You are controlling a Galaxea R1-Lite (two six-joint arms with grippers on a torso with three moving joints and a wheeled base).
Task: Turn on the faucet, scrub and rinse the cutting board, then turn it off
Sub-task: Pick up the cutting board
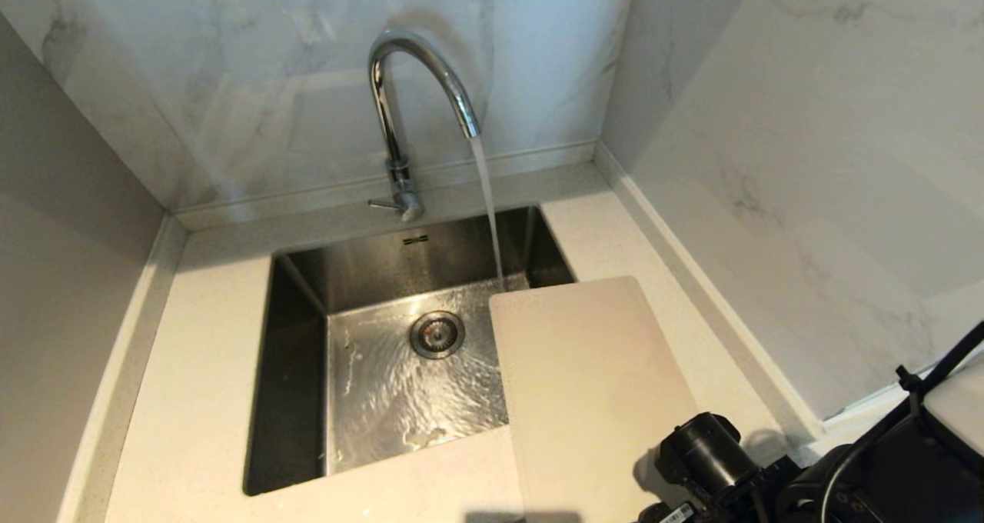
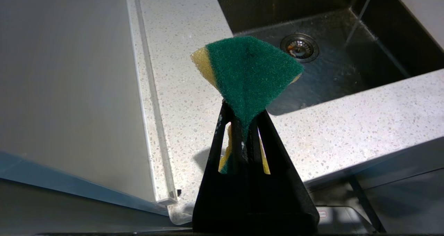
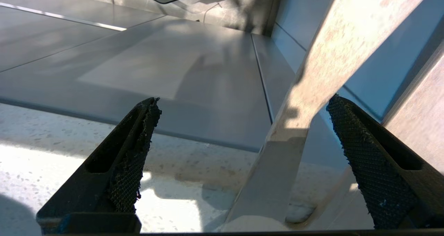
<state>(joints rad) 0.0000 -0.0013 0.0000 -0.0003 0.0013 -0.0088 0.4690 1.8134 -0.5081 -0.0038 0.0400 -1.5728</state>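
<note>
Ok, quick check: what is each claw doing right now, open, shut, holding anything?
Left claw: shut on the green-and-yellow scrubbing sponge.
Right claw: open, its fingers either side of the cream-beige cutting board's edge, not clamped.

- Speckled white counter [image 1: 200, 369] wraps a steel sink [image 1: 296, 354] set into it.
- Cutting board [image 1: 592, 384] lies on the counter right of the sink, one edge overhanging the basin.
- Faucet [image 1: 400, 123] stands on the counter behind the sink.
</note>
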